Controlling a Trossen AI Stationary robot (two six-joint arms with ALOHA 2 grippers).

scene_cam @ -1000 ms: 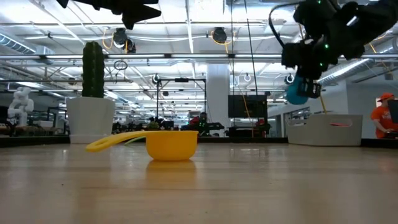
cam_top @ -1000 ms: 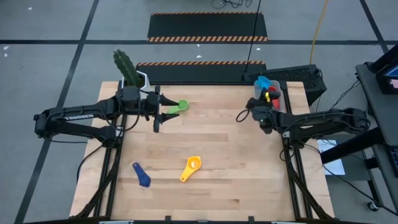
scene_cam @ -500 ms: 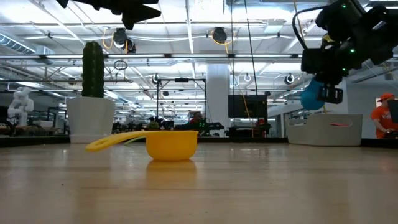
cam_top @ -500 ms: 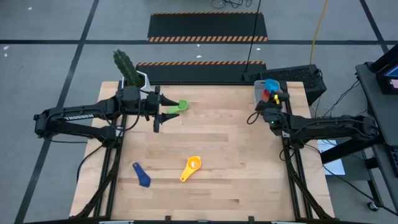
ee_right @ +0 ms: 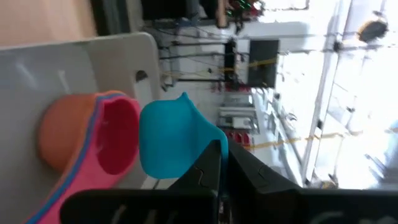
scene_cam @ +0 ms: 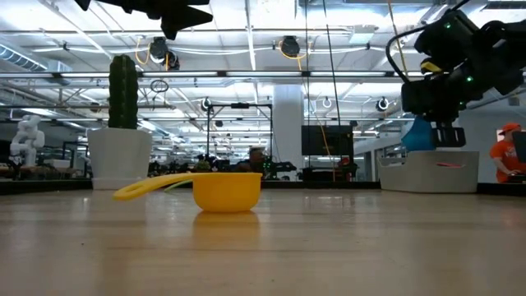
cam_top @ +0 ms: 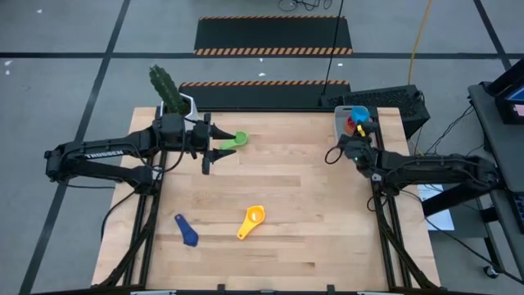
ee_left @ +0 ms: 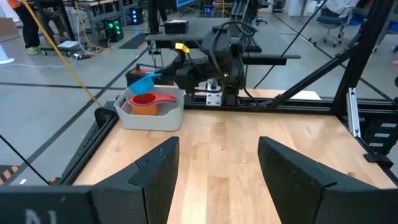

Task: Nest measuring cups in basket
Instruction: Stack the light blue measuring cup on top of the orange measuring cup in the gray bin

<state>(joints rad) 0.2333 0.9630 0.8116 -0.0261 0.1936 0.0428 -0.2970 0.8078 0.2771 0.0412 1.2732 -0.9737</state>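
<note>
Nearest the front edge of the counter [cam_top: 278,246] lie two loose scoops: a dark blue cup [cam_top: 187,231], its long axis slanting with the handle toward the rear left, and a yellow cup [cam_top: 252,221] with its handle toward the front left. Farther back, a green cup [cam_top: 234,140] lies beside the left pincer [cam_top: 206,143], whose fingers stand spread and hold nothing. At the rear right corner sits the basket [cam_top: 341,114], with a red cup [ee_left: 144,101] nested in an orange cup [ee_right: 65,130] inside. Just over it the right pincer [ee_right: 222,163] is pressed together, pinching the handle of a light blue cup [ee_right: 171,138]. That makes six cups visible. The low view shows the cactus [scene_cam: 123,91] in its white pot [scene_cam: 120,158] and a person in orange [scene_cam: 504,153] behind; it hides the dark blue and green cups.
</note>
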